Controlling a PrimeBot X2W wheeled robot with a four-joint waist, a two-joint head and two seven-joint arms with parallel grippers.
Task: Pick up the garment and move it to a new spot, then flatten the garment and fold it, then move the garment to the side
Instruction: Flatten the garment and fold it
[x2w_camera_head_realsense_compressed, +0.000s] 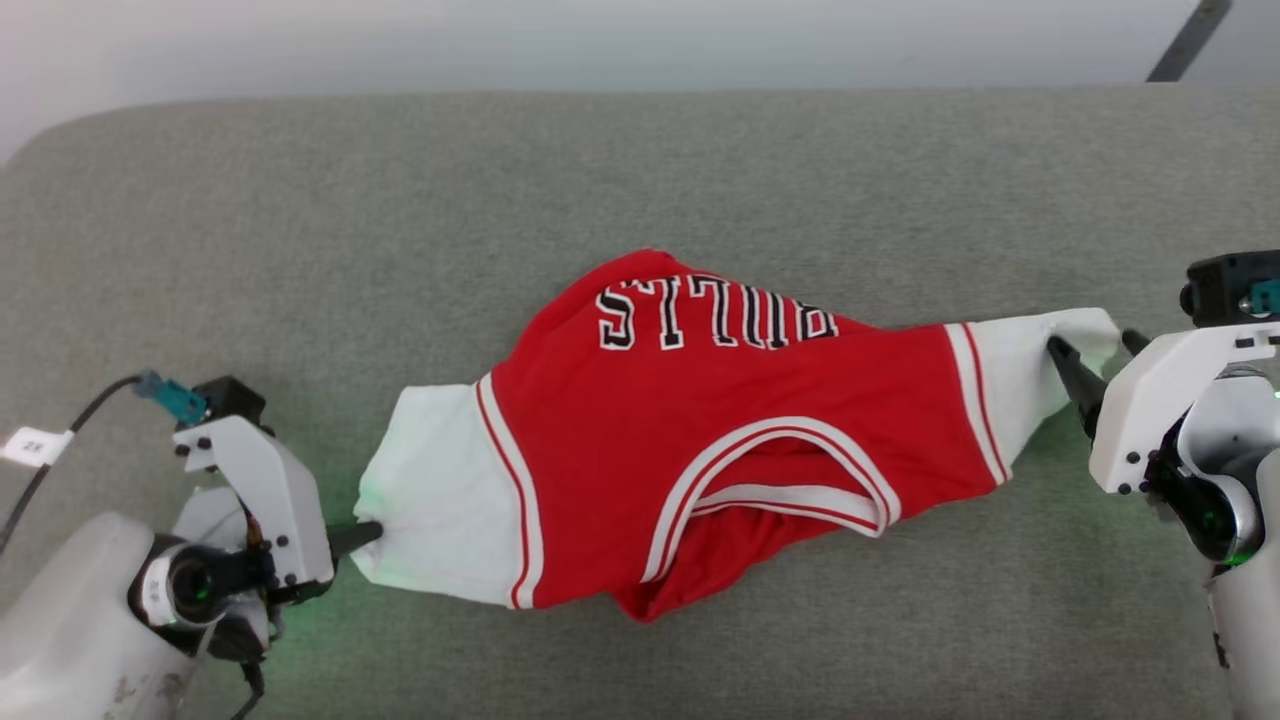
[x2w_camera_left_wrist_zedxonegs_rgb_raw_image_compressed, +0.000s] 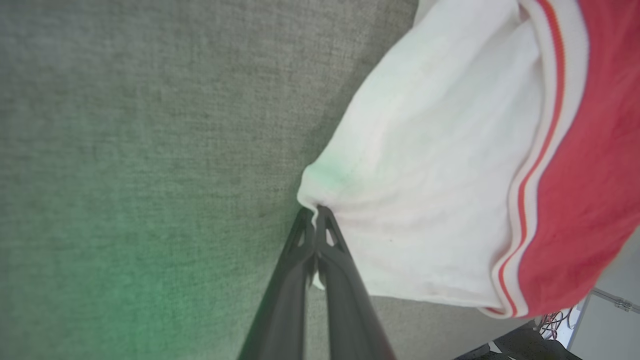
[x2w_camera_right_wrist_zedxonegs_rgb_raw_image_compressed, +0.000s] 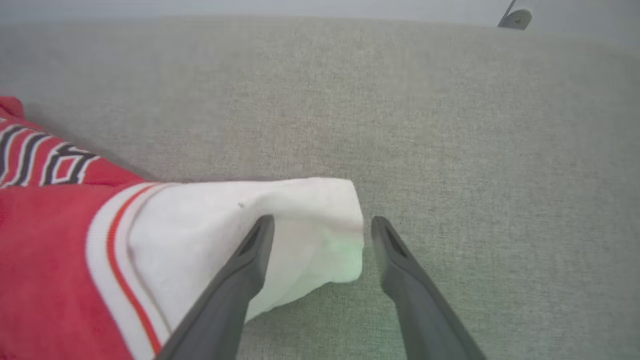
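Grey woven surface (x2w_camera_head_realsense_compressed: 300, 250) is seen throughout. The garment (x2w_camera_head_realsense_compressed: 700, 430) is laid across it, stretched between both grippers, with the "BULLS" print on the side away from them. The left gripper (x2w_camera_left_wrist_zedxonegs_rgb_raw_image_compressed: 316, 216) is clamped tight on the cuff edge of one white sleeve (x2w_camera_left_wrist_zedxonegs_rgb_raw_image_compressed: 425, 175), and a pinch of cloth is held between its fingers. The right gripper (x2w_camera_right_wrist_zedxonegs_rgb_raw_image_compressed: 324, 222) is spread wide. The far sleeve cuff (x2w_camera_right_wrist_zedxonegs_rgb_raw_image_compressed: 310, 235) is bracketed by its fingertips but not clamped.
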